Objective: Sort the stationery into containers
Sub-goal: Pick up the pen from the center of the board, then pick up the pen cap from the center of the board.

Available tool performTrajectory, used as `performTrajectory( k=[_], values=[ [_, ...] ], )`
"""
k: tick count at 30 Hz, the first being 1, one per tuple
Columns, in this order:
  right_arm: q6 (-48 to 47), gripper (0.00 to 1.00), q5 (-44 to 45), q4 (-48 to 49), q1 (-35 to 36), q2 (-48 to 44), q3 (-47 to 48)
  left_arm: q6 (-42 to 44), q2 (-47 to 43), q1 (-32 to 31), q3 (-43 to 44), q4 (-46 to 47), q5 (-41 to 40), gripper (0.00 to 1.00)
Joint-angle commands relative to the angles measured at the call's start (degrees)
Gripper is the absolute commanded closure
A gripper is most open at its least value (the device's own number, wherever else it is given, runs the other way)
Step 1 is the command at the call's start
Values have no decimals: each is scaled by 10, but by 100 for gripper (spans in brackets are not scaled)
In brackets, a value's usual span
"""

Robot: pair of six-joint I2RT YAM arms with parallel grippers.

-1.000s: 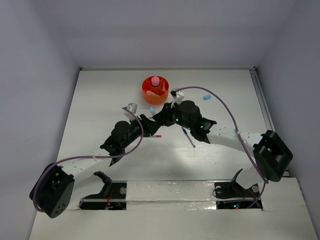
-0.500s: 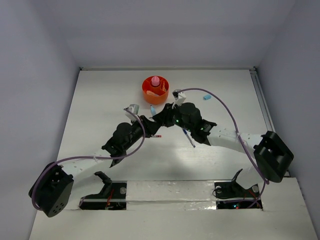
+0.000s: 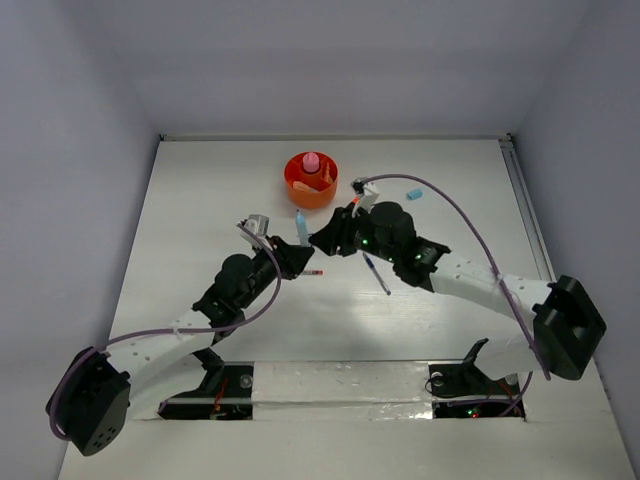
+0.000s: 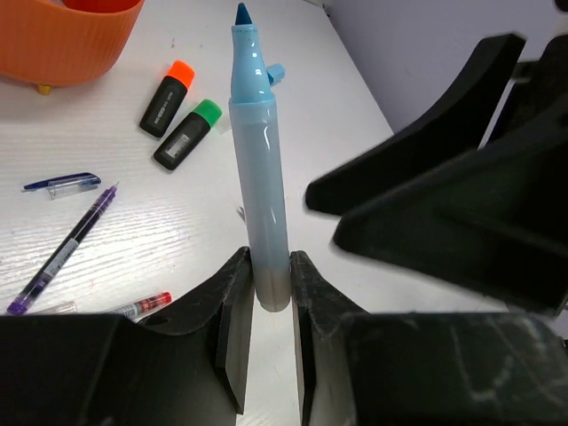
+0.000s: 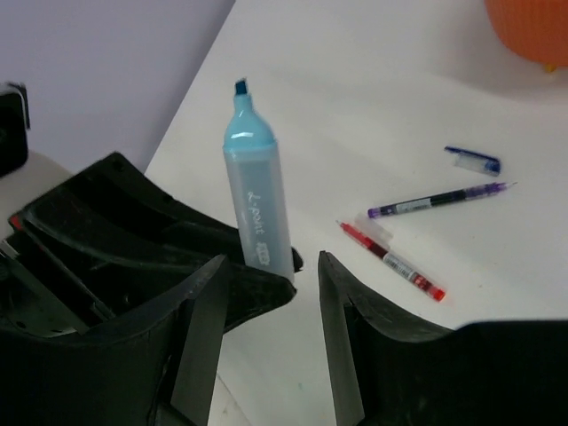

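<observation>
Handover, seemingly. Clamped upright by its base in left gripper (image 4: 266,293): blue marker (image 4: 259,177), short of cup (image 3: 293,185). Right gripper (image 5: 271,266) released, flanking marker without contact. Next: clear right, fetch light blue cap with it, left still holding marker.

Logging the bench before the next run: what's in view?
cup: one, orange, far centre
bottle: one, pink, in cup
highlighter: one, light blue, in left gripper
orange-capped marker: one, dark, near cup
green-capped marker: one, dark, beside it
purple pen: one, on table
red pen: one, near purple pen
pen cap: one, blue, by purple pen
small piece: one, light blue, right of cup
left gripper: one, black, shut on highlighter
right gripper: one, black, open, beside highlighter
</observation>
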Motion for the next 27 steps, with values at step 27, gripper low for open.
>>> performTrajectory(
  k=[27],
  values=[
    [-88,26,163,-248,-373,306,256,96,-128,-3,-23,-82,7,100]
  ],
)
